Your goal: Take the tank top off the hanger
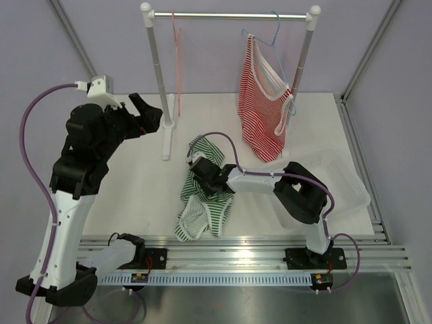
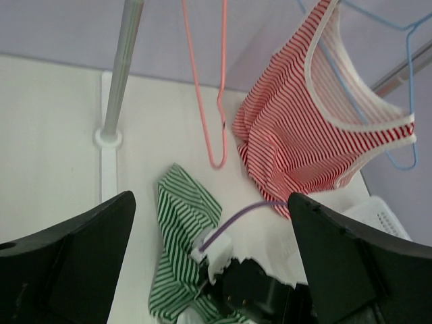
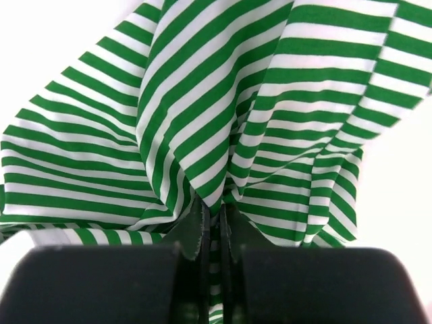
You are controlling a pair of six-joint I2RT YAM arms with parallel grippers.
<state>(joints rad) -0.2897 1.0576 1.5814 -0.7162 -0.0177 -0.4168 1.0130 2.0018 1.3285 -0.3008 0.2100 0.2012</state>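
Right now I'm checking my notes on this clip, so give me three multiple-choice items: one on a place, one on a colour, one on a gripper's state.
1. Where is the green striped tank top?
A. lying on the table
B. hanging on the rail
C. inside the bin

2. What colour is the empty hanger?
A. blue
B. pink
C. black

3. How is the right gripper?
A. open above the cloth
B. shut on the green striped tank top
C. out of sight

Answers:
1 A, it lies crumpled on the table.
2 B, the bare wire on the rail is pink.
3 B, the right wrist view shows the jaws pinching a fold.
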